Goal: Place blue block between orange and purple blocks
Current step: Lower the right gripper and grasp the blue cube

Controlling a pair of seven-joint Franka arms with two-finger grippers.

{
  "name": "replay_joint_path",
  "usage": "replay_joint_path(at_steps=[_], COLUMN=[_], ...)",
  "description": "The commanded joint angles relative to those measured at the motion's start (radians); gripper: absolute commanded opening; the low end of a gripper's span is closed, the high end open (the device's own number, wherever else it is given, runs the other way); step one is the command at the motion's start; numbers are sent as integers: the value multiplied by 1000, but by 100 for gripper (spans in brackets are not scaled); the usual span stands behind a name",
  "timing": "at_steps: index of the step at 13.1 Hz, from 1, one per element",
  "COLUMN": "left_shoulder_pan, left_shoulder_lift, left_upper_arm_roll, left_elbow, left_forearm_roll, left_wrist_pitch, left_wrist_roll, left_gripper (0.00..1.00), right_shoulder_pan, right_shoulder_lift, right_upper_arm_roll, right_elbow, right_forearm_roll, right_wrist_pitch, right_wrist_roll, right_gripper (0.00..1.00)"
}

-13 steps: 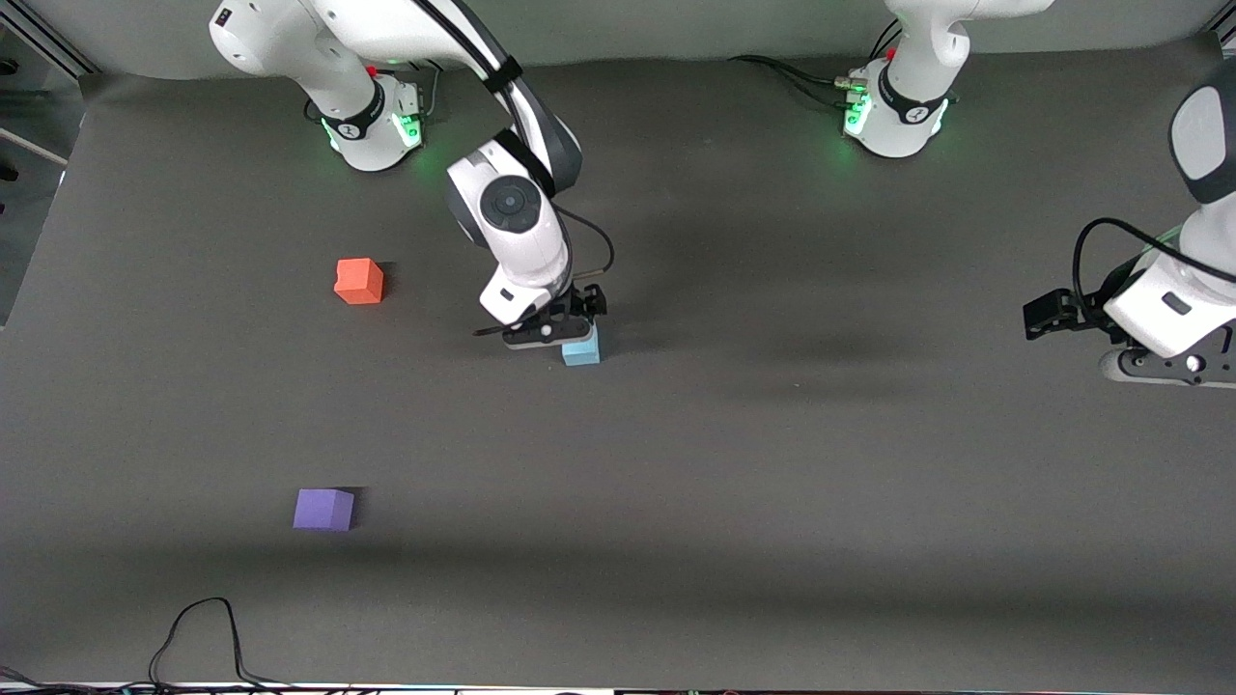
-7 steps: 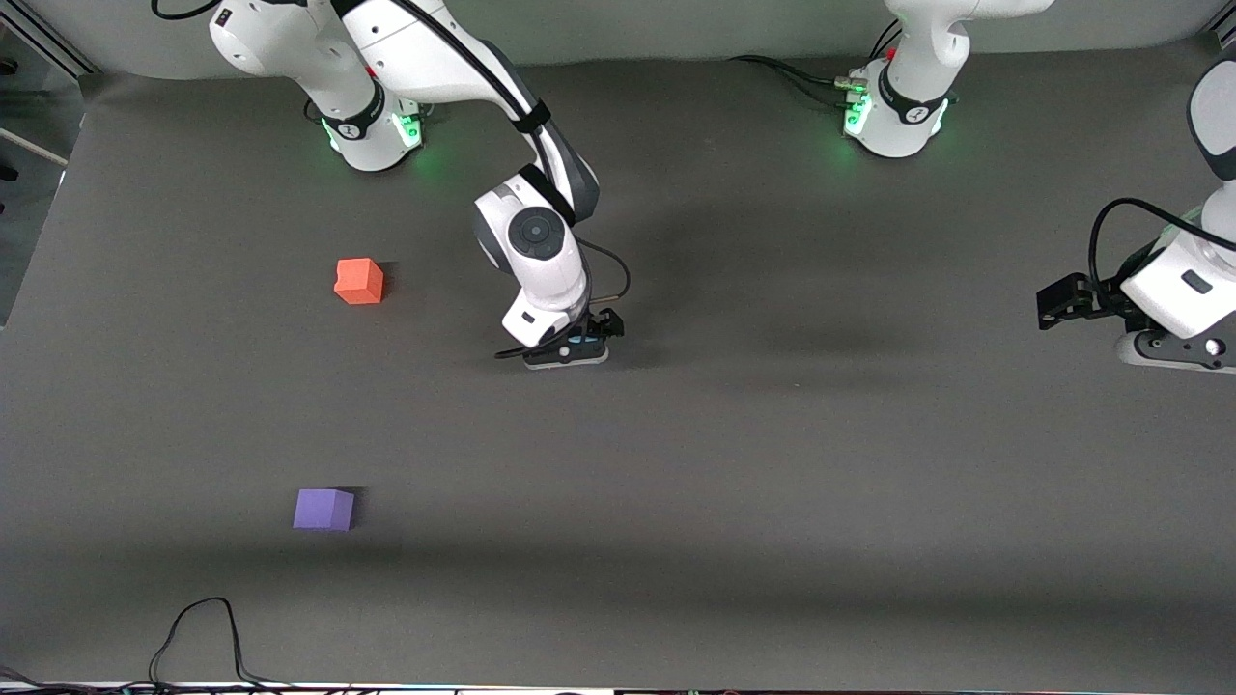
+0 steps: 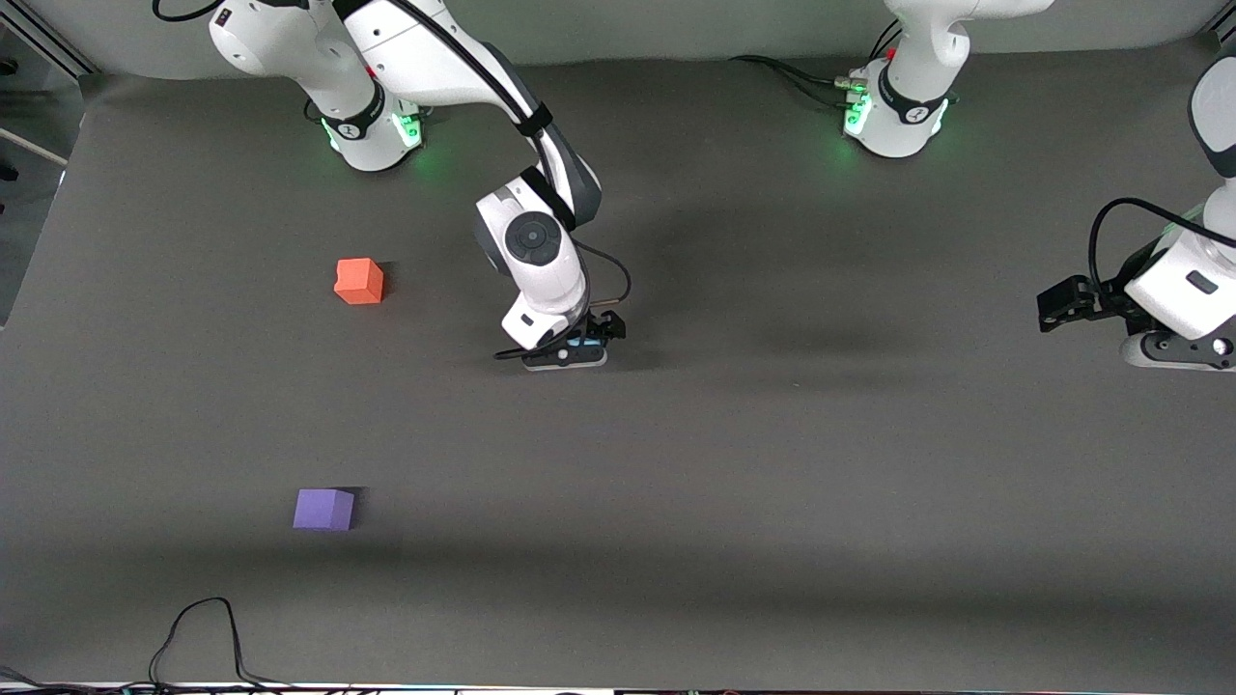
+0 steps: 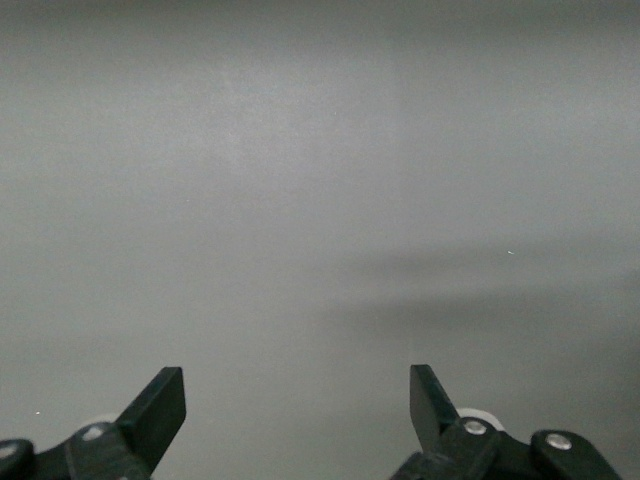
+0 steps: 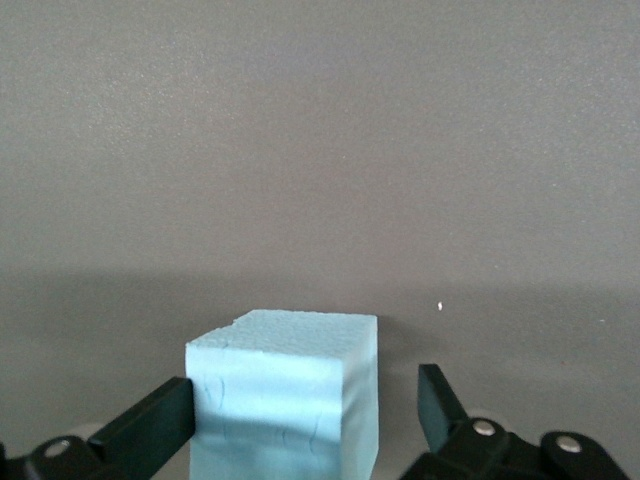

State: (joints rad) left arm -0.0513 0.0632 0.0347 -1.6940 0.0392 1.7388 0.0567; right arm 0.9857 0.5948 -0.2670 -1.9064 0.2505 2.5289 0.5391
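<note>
1. Right wrist view: the right end effector sits low at the bench with its fingers spread apart on either side of the blue block.
2. One finger touches, or nearly touches, a side face of that block; the other finger stands clear of it with a visible gap, so the block is straddled and not clamped.
3. The blue block stands flat on the bench, its top face level and one side face turned toward the wrist camera.
4. Front view: the right end effector is down at mid-bench, and only a sliver of the blue block shows under it.
5. The orange block rests on the bench toward the right arm's end, a little farther from the front camera than the blue one and well apart from it.
6. The purple block lies much nearer the front camera, roughly in line with the orange block and well apart from it; the stretch of bench between the two holds nothing.
7. The left end effector waits over the left arm's end of the bench; the left wrist view shows its fingers wide apart, with only bare bench under them.
8. A black cable loops on the bench edge nearest the front camera, near the purple block.
</note>
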Motion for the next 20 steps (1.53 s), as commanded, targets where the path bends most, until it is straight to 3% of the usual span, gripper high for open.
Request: replay_joint_path(at_steps=[1, 9, 10, 12, 13, 14, 17, 20], left_shoulder_pan=[-10, -12, -12, -9, -7, -7, -2, -9], left_shoulder_lift=[-14, -14, -13, -13, -13, -13, -11, -10], left_upper_arm_roll=[4, 4, 4, 4, 4, 4, 4, 4], left_elbow=[0, 2, 2, 2, 2, 2, 5, 10], left_forearm_roll=[4, 2, 2, 2, 2, 2, 1, 1], left_wrist_pitch=[-19, -19, -18, -10, -8, -7, -7, -8], left_wrist_roll=[-20, -21, -21, -21, -21, -20, -21, -26], left_gripper=[100, 100, 100, 100, 100, 100, 100, 100], right_shoulder_pan=[1, 8, 7, 1, -1, -7, -38, -91], right_shoulder_lift=[7, 20, 22, 20, 20, 11, -64, -200], right_upper_arm_roll=[-8, -9, -8, -9, -9, -9, -34, -113], right_elbow=[21, 24, 21, 21, 26, 26, 30, 30], right_forearm_roll=[30, 49, 49, 49, 49, 50, 49, 49], right_wrist_pitch=[-19, -36, -38, -48, -70, -88, -194, -349], right_wrist_roll=[-25, -31, -54, -76, -83, -88, -119, -163], right_gripper=[100, 100, 88, 42, 28, 22, 22, 22])
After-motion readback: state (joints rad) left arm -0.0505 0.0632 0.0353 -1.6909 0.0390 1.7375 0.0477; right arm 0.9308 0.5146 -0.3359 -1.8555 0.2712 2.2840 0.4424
